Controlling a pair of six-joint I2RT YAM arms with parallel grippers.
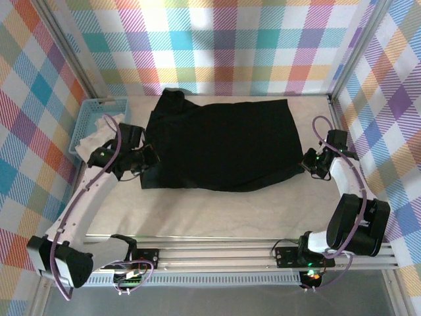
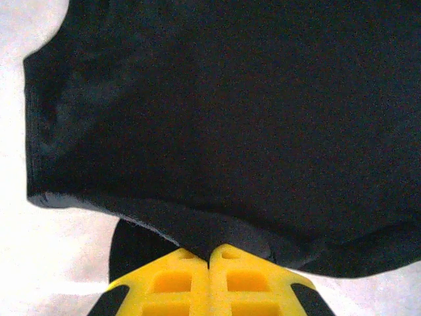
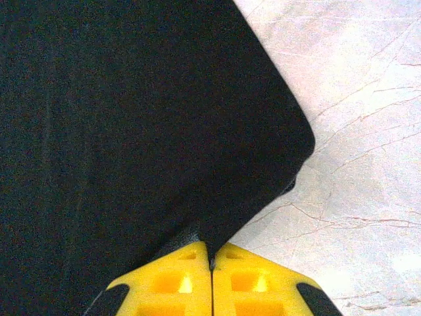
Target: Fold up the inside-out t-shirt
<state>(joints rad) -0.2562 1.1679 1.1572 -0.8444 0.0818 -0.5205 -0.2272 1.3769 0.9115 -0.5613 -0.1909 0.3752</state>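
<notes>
Black t-shirt (image 1: pixel 223 141) flat; edges tight in left jaws, right jaws

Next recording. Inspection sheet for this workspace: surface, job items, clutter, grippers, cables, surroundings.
Surface: pale marbled tabletop, bare near the arms.
Job's things: black t-shirt spread flat mid-table, no print showing.
Clutter: light-blue basket far left, white cloth spilling out of it.
Grippers: left gripper shut on the t-shirt's left edge; right gripper shut on its right edge.
Cables: purple cables looped along both arms.
Surroundings: plaid walls on three sides.
</notes>
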